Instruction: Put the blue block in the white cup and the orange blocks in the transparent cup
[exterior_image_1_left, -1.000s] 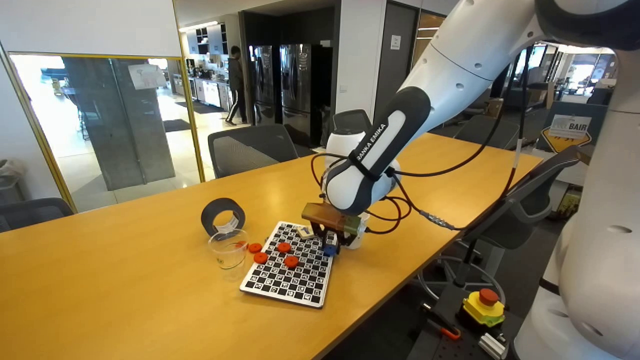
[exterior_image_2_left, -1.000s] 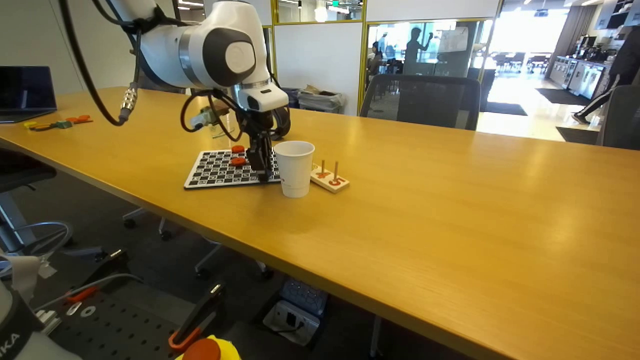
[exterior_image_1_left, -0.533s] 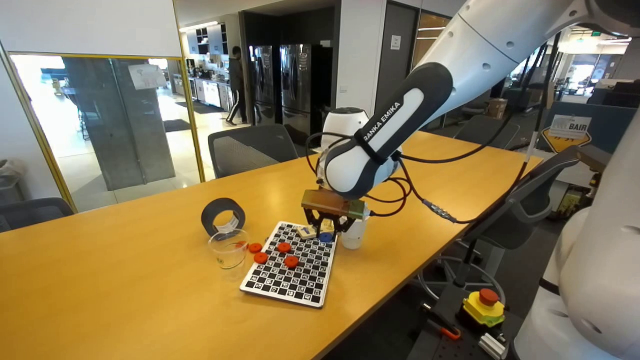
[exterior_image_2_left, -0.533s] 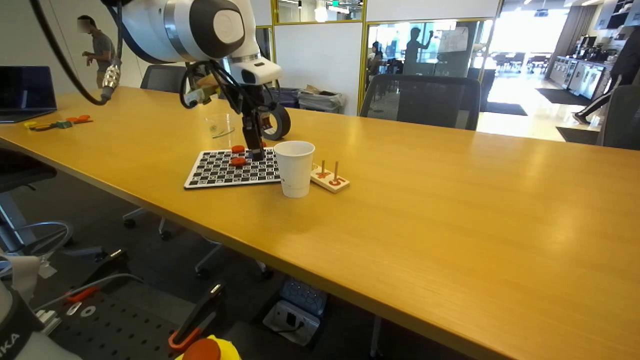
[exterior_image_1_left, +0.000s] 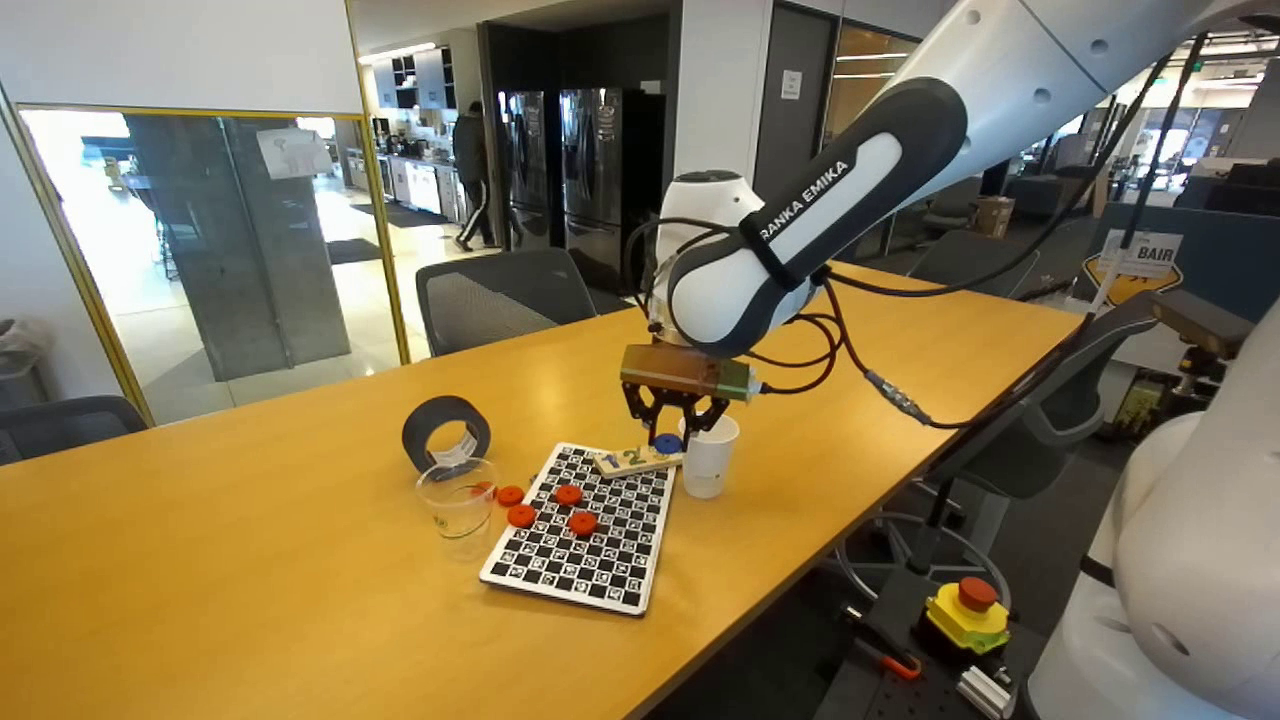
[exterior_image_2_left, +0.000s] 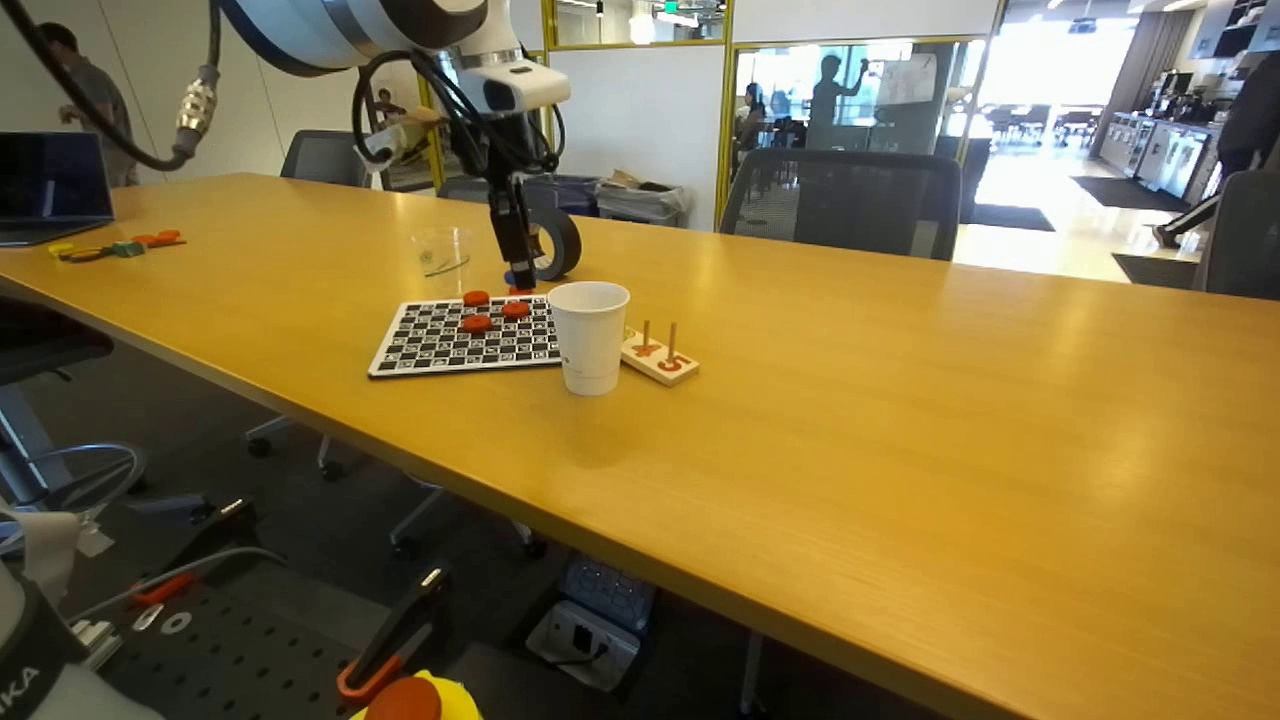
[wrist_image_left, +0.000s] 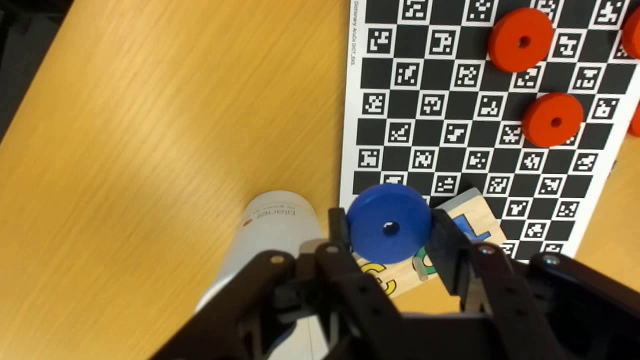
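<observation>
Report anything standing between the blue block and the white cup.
Nothing visible but one finger of the gripper, which in the wrist view shows between the held blue block and the white cup. The cup stands upright and uncovered, so entry from above looks clear.

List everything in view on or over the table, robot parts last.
board: 1, black and white, flat on the table
white cup: 1, white, upright beside the board
transparent cup: 1, colourless, upright on the table
tape roll: 1, black, on edge near that cup
blue block: 1, blue, held aloft
orange blocks: 5, orange, 2 on the board, 1 at its edge, 1 beside it, 1 seen through the transparent cup
number puzzle: 1, pale wood, overlapping the board
laptop: 1, dark, on the table
small items: count unclear, multicoloured, near the laptop
arm: 1, mostly white, over the table
cables: several, dark, along the arm
tool: 1, black, gripping the blue block
</observation>
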